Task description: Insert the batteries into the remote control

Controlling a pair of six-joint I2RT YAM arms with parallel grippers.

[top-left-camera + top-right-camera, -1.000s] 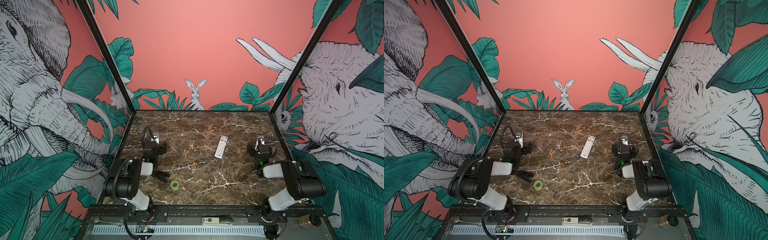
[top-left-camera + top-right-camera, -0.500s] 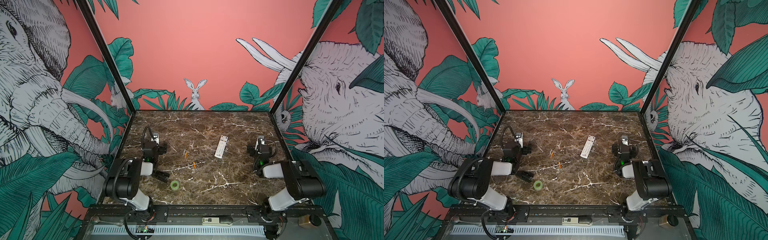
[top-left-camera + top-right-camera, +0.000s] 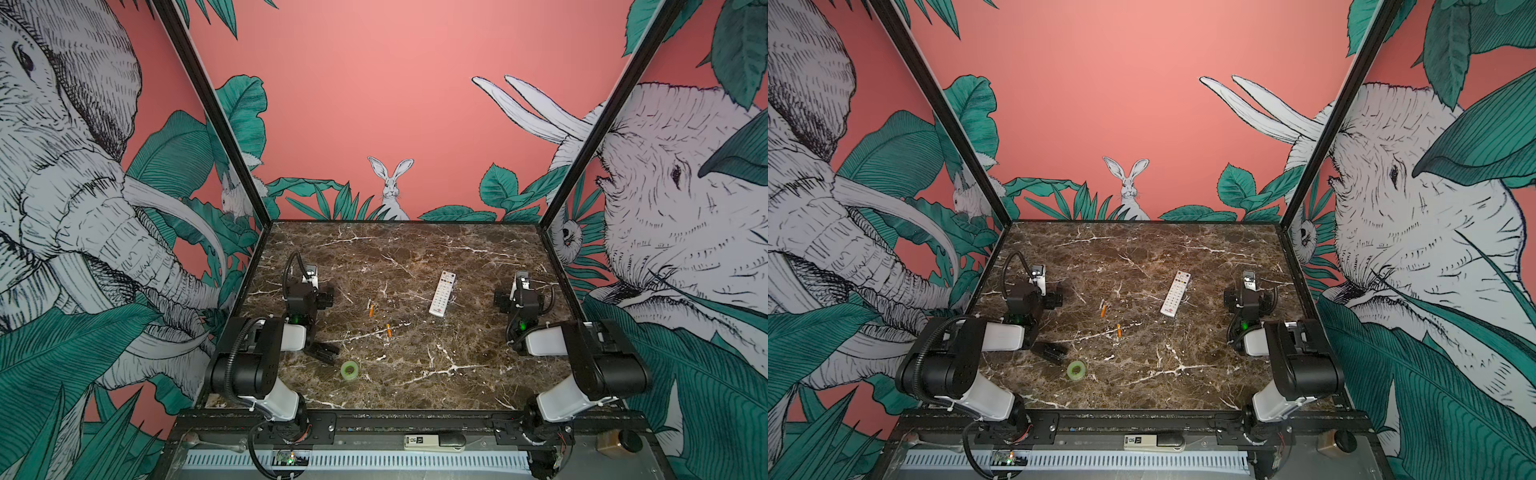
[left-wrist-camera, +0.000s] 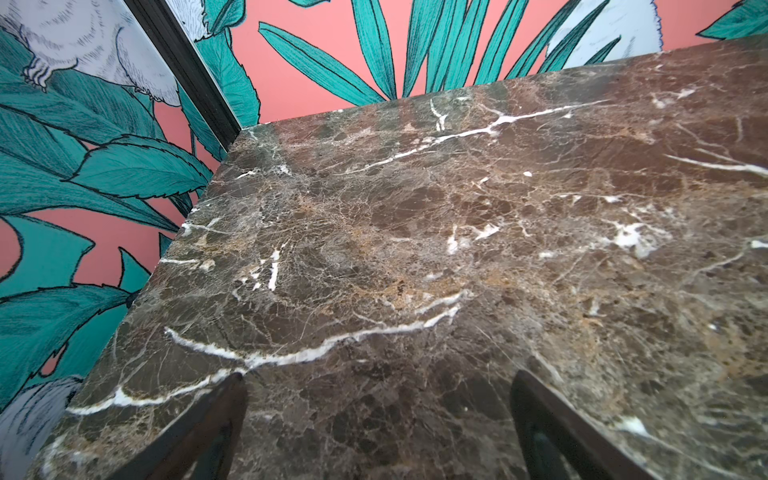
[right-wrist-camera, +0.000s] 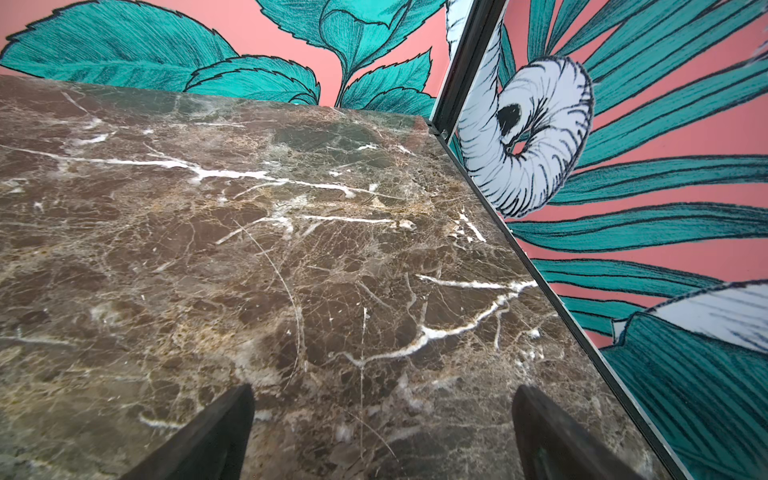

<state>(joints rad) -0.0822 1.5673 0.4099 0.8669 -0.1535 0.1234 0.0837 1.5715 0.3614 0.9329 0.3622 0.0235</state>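
The left arm [image 3: 249, 370] and right arm [image 3: 602, 365] have black joints, white shells, black cables.

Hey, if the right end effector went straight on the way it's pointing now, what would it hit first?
Probably the marble tabletop just ahead of the right end effector. Its open fingers tilt down toward it and nothing lies in that line, though depth is unclear.

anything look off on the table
Nothing spilled or damaged. The remote control lies at a slant, buttons up, so its back faces down; the batteries lie loose and apart, left of it in both top views.
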